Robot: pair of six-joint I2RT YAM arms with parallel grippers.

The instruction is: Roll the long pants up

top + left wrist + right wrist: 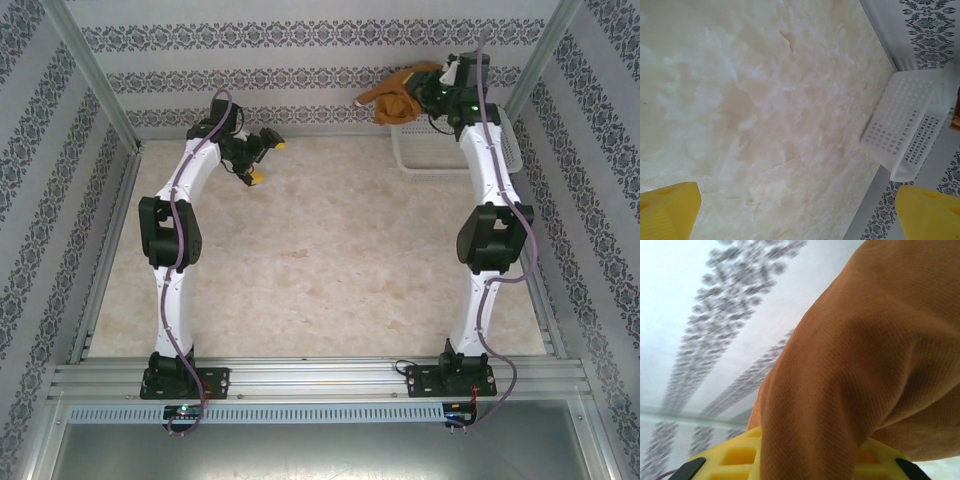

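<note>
Rust-brown cloth of the long pants [855,355] hangs right up close, draped over the yellow fingers [735,455] of the right gripper [425,88]. That gripper pinches the pants in a bunch. Seen from above, the pants hang in the air over the far left corner of the white basket [425,160], close to the patterned wall [300,60]. One thin end of the cloth sticks out to the left of the basket. The basket sits on the desk [320,250], next to the wall. The left gripper [268,160] is well to the left of the basket, above the desk. Its own yellow fingers [667,210] are spread wide apart, and the pale desk shows between them.
</note>
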